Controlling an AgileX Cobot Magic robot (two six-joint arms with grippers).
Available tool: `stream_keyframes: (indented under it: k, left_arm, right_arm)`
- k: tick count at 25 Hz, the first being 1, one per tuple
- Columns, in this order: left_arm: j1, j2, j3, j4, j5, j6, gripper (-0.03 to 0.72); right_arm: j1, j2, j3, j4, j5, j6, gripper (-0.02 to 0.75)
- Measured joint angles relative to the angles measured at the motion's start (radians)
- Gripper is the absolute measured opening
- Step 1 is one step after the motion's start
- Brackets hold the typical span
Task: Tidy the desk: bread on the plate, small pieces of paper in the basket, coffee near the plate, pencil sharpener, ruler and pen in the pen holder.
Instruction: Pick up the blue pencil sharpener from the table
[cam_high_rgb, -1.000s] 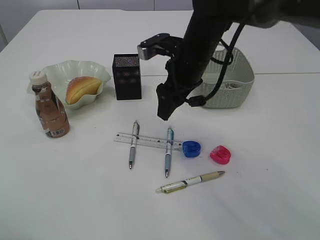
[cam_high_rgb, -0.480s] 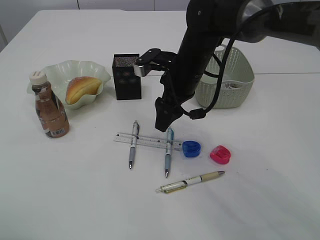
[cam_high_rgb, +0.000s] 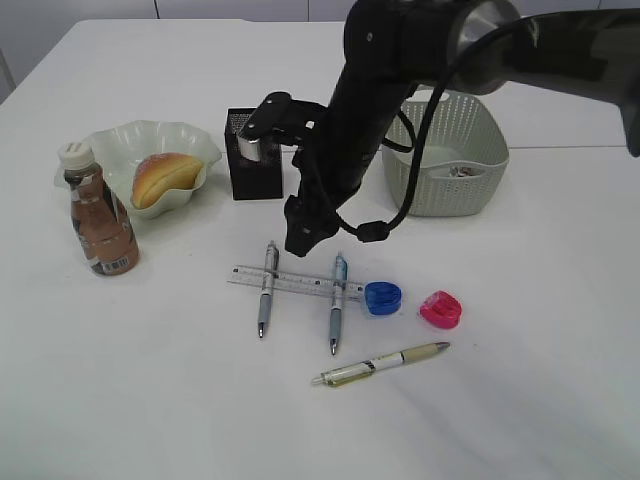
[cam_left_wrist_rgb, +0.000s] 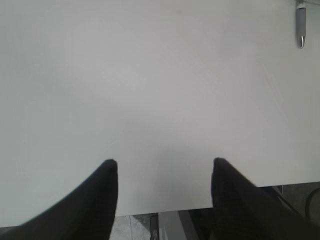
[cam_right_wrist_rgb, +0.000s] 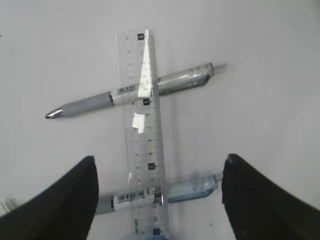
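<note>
A clear ruler lies across a grey pen and a blue pen. A yellowish pen lies nearer the front. Blue and pink pencil sharpeners sit right of the ruler. My right gripper hangs open just above the ruler, and in its wrist view the open gripper straddles the ruler and the blue pen, holding nothing. Bread rests on the plate, with the coffee bottle beside it. The black pen holder stands behind. My left gripper is open over bare table.
The basket at back right holds paper scraps. My right arm crosses in front of the basket and the pen holder's right side. A pen's metal tip shows at the left wrist view's top right; the table's front edge runs under the left fingers.
My right arm has swung left and lower, bringing its open gripper over the ruler between the two crossed pens. The objects on the table have not moved.
</note>
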Motion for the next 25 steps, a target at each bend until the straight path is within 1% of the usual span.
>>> stream_keyframes:
  k: [3,14,25]
  left_arm:
    - [0.000,0.000,0.000,0.000,0.000,0.000,0.433]
    - [0.000,0.000,0.000,0.000,0.000,0.000,0.433]
    - [0.000,0.000,0.000,0.000,0.000,0.000,0.433]
  right_arm:
    - [0.023,0.005,0.000,-0.024,-0.036,-0.002,0.564]
    - [0.026,0.093,-0.002,-0.102,-0.061,-0.004,0.563]
    - [0.026,0.111,-0.002,-0.106,-0.067,-0.005,0.564]
